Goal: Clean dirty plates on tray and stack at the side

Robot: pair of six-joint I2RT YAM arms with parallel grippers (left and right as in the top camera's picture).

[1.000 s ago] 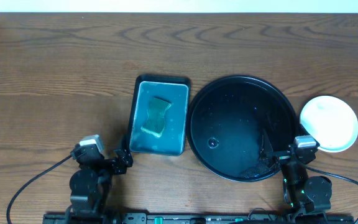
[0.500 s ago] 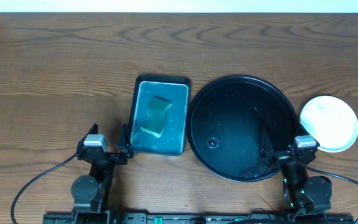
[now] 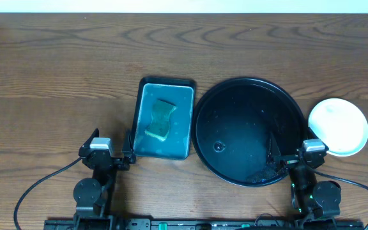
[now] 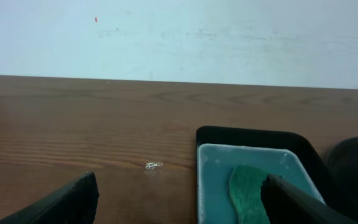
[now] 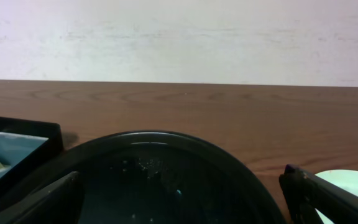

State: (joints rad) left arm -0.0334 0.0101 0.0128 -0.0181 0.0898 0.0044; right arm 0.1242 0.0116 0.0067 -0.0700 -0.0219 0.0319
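showing the plates (image 3: pixel 338 126) whole overhead, only an edge at right wrist.

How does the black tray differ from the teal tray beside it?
The black tray is round; the teal tray is rectangular. The black tray is clearly wider than the teal tray. The teal tray holds a sponge; the black tray holds none. Both lie flat on the table.
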